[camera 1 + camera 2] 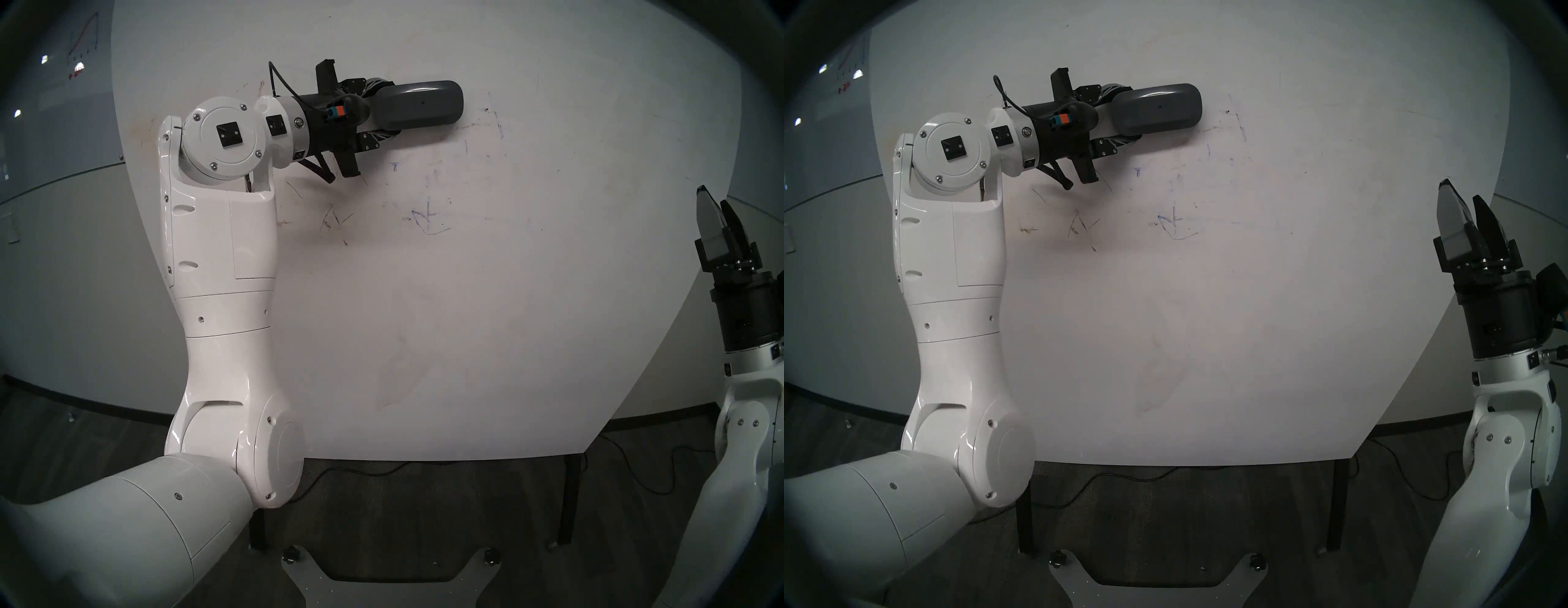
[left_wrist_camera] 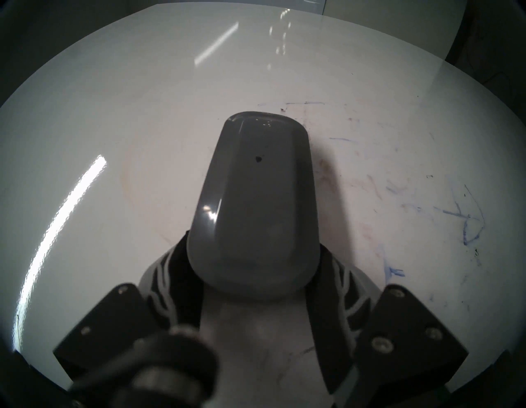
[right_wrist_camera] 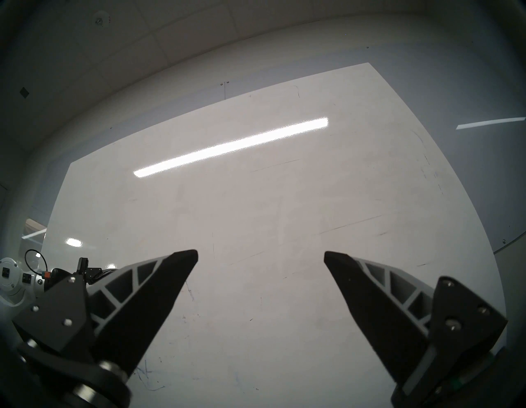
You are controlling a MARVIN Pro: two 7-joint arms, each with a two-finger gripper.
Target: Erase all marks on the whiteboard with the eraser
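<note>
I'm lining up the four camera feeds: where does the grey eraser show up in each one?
Head stereo left: eraser upper centre, lying level in the left gripper.
Head stereo right: upper centre, slightly further left.
Left wrist: fills the middle, pointing up.
Right wrist: not visible; hidden behind a finger.
Shared landmark: blue marks on the whiteboard.

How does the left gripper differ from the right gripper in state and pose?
The left gripper is shut on the dark grey oblong eraser; the right gripper is open and holds nothing. The left gripper lies level, reaching sideways across the large white whiteboard near the faint blue marks; the right gripper points upward beside the board's edge. Both have two dark fingers.
</note>
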